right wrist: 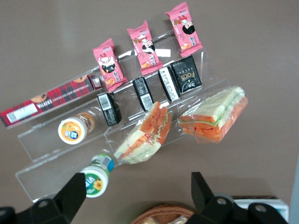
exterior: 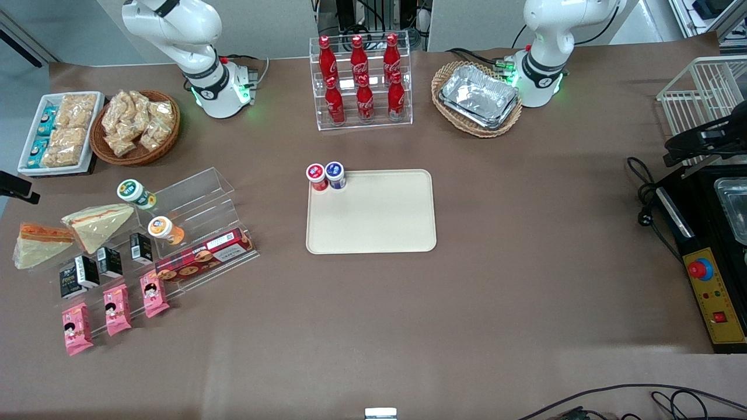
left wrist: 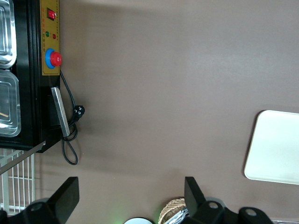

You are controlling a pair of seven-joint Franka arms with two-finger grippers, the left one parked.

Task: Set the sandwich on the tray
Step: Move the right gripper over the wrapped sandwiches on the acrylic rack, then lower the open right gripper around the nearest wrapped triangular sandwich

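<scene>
Brown table with tray

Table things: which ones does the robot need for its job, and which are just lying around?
Needed: sandwich, tray, open end effector above the sandwiches.
Lying around: other sandwich, cola bottles, pink snacks, foil trays.

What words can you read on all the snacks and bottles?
"Face": black carton on the clear stepped shelf.
"Walkers" and "chocolate chip shortbread", roughly: red tartan biscuit box.
Coca-Cola script: red bottles.
Pink packets, cup lids, sandwich: no readable text.
Tray: none.
The gripper hovers above the shelf.
</scene>
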